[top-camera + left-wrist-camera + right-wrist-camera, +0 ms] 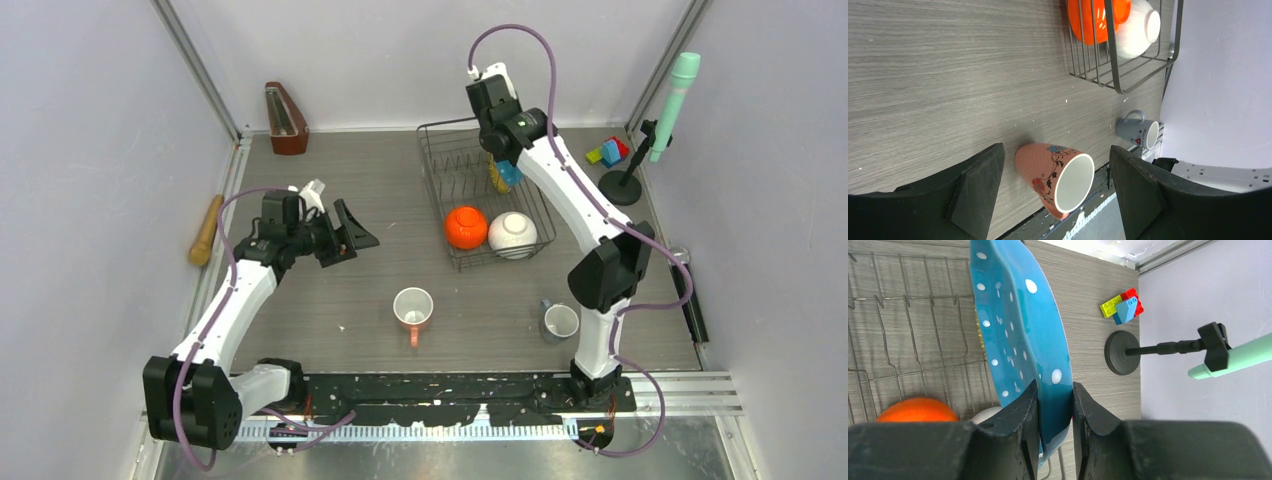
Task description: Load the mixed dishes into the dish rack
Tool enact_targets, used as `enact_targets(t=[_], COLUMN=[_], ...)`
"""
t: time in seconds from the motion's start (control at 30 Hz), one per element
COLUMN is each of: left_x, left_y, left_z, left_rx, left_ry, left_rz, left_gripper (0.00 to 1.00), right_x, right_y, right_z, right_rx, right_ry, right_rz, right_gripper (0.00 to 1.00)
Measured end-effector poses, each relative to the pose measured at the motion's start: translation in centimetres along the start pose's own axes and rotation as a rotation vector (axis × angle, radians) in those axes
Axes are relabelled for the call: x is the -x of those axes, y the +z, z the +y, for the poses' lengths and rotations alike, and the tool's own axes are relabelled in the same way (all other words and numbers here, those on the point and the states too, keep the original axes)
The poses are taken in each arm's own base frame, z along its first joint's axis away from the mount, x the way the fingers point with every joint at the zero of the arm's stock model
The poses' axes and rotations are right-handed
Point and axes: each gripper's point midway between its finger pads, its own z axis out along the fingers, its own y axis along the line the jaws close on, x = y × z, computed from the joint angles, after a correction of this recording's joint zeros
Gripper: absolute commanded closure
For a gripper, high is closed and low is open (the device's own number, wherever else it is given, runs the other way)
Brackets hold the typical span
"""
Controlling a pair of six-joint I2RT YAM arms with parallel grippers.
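Observation:
My right gripper [503, 165] is shut on the rim of the blue-rimmed plate [1018, 335], blue with white dots. It holds the plate on edge over the far part of the dark wire dish rack [445, 124]. The orange bowl [466, 227] and white bowl [512, 234] lie in the rack's near end. The pink floral mug [413, 308] and the small grey-blue mug [560, 321] stand upright on the table near the front. My left gripper [345, 235] is open and empty, left of the rack; the pink mug [1055, 177] shows between its fingers, farther off. The lime-green plate stands in the rack, mostly hidden behind the blue one.
A wooden rolling pin [207, 230] lies at the left edge. A brown metronome [285, 118] stands at the back left. Toy blocks [608, 152] and a mint-green microphone [675, 100] on a black stand sit right of the rack.

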Motion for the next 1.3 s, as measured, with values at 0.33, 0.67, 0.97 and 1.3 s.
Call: enact_targets(t=[0.33,0.67,0.97,1.3], left_x=[-1.2,-1.5,-1.8,-2.3], left_y=[0.8,1.1,1.7,2.1], left_z=[-0.5,-0.4,0.0,0.2], left_rx=[0.001,0.010,0.022,0.028], left_ry=[0.021,0.022,0.012,0.013], left_rz=[0.041,0.052,0.074,0.095], left_gripper=[0.21,0.21,0.23,0.21], right_x=[-0.8,0.0,-1.6,-4.7], right_y=[2.9,4.3,5.3,7.0], right_z=[2.9,3.4,4.9,6.6], right_rx=[-0.001,-0.079,-0.068,-0.059], right_ry=[-0.053,-0.003,0.022,0.025], right_rz=[0.040,0.028,0.072,0.136], right_gripper=[1.00,1.00,1.00,0.89])
